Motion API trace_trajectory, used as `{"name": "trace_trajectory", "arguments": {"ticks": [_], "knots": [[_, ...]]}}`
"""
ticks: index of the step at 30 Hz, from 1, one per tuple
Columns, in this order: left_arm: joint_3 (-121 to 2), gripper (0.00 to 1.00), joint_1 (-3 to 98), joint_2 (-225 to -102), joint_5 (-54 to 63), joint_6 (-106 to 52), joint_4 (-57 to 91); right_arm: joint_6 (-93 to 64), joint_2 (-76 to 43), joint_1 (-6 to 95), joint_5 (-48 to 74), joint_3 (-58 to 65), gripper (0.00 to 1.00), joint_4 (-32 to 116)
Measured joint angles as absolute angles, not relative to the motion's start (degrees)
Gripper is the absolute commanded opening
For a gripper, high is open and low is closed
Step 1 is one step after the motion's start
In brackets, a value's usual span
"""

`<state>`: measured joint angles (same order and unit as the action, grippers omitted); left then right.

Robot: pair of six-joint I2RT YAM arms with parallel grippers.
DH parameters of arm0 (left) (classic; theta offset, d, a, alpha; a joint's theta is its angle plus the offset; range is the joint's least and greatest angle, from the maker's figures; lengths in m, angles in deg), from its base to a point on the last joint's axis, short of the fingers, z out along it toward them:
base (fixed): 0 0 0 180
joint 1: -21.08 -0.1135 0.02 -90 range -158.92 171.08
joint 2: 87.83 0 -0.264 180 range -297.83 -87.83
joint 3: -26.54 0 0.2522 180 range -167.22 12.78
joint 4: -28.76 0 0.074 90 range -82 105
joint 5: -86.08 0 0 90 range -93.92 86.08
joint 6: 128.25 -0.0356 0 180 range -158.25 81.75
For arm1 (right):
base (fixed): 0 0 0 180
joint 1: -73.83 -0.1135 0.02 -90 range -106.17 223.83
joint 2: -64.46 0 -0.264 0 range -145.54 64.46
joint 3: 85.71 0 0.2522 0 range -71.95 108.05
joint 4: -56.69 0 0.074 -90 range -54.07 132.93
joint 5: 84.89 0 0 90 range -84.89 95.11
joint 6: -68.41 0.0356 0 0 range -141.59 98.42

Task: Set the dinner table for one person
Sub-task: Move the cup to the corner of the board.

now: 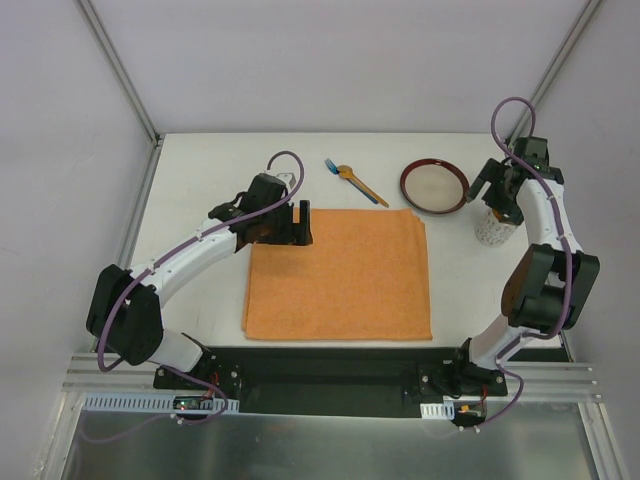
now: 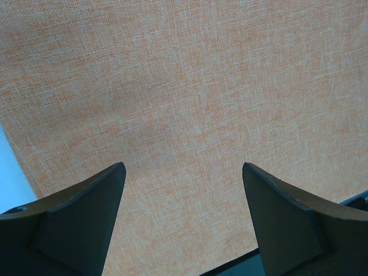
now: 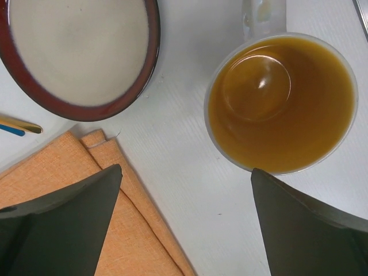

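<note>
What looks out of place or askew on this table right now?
Nothing is spilled or broken. The orange placemat lies bare, its far right corner showing two misaligned layers. The plate, mug and angled cutlery sit beyond it on the table.

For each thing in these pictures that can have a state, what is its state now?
Placemat: lying flat on the table, no dishes on it.
Plate: right side up, empty.
Mug: upright, seems empty.
Cutlery: lying on the table, off the placemat.
Left gripper: open, empty, over the placemat.
Right gripper: open, empty, by the mug.
</note>
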<state>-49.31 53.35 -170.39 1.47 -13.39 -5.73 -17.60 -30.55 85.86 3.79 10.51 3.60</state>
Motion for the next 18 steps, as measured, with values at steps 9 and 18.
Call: {"name": "trace_trajectory", "arguments": {"ticks": [9, 18], "knots": [[-49.31, 0.82, 53.35, -170.39, 1.53, -13.34, -5.9, -18.86, -32.58, 85.86, 2.15, 10.94, 0.99, 6.38], [-48.89, 0.82, 53.35, -169.61, 1.53, -13.08, -5.95, -18.78, -39.27, 85.92, 2.77, 10.9, 0.99, 7.49]]}}
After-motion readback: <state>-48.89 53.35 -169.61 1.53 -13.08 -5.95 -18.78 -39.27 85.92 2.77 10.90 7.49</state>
